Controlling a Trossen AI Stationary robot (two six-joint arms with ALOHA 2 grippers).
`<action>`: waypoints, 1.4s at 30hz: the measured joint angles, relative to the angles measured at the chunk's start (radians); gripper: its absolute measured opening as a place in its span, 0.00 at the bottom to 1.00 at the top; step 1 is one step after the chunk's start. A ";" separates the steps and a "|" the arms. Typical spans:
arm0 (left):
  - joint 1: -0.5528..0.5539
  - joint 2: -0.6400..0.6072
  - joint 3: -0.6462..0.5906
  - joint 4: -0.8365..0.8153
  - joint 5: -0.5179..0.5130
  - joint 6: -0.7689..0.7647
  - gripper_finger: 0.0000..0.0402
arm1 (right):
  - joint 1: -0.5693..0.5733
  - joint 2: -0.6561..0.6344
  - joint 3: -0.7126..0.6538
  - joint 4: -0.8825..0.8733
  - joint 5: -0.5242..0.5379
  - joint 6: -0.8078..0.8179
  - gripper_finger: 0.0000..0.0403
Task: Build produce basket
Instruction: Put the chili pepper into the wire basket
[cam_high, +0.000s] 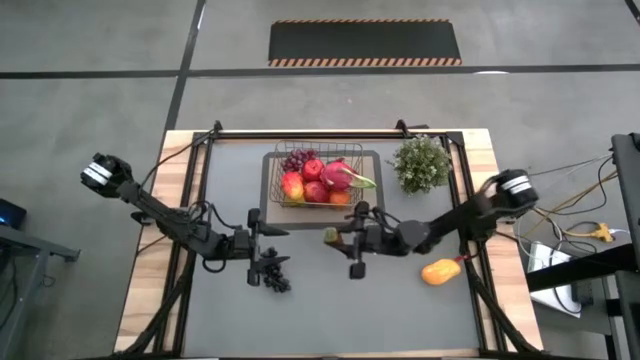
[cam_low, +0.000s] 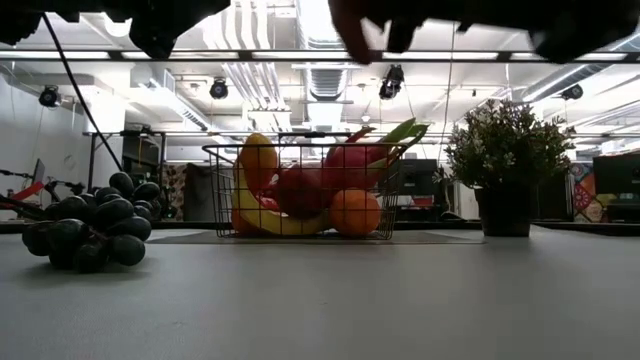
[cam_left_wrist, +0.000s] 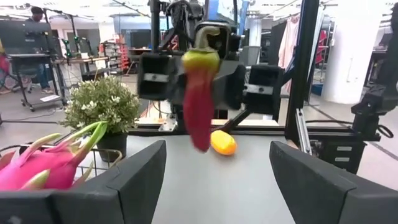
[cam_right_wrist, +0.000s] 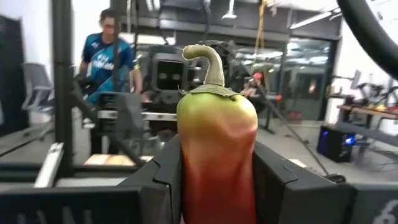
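Right wrist view showed the right gripper (cam_right_wrist: 217, 186) pinching a pepper (cam_right_wrist: 217, 149) upright (stem up), raised just short of the basket (cam_high: 322, 182); left gripper (cam_high: 252, 243) waited spread. Next, seemingly: carry it over the basket and release.

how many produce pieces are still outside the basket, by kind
grape bunch: 1
mango: 1
pepper, held in the right claw: 1
total: 3
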 joint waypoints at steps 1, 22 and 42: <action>0.000 0.000 0.000 -0.002 0.000 0.000 0.67 | -0.013 0.031 0.008 0.036 -0.001 -0.003 0.28; 0.001 -0.004 0.002 0.016 -0.002 0.035 0.67 | -0.102 0.125 0.060 0.048 -0.002 0.040 0.28; 0.002 -0.004 0.002 0.016 -0.004 0.035 0.67 | -0.102 0.125 0.059 0.018 -0.002 0.049 0.28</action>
